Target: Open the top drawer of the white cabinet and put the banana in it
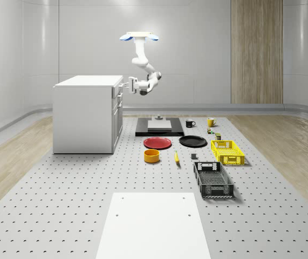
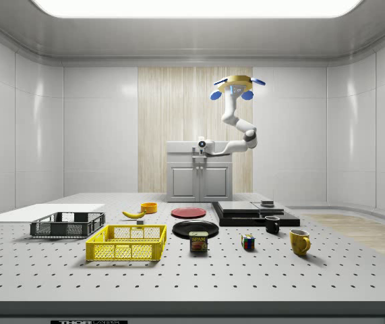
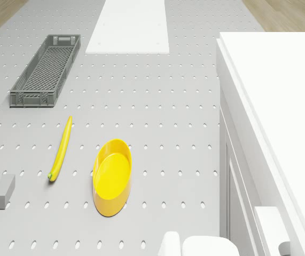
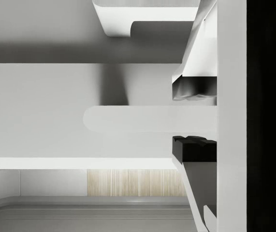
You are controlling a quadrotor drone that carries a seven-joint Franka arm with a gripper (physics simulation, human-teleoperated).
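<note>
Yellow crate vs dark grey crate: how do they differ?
The yellow crate is bright yellow; the dark grey crate is near black. The dark grey crate looks longer and narrower, the yellow crate shorter and broader. In the whole-scene view the yellow crate lies farther back, beside the black plate. Both are open lattice-walled trays resting flat on the perforated table.
</note>
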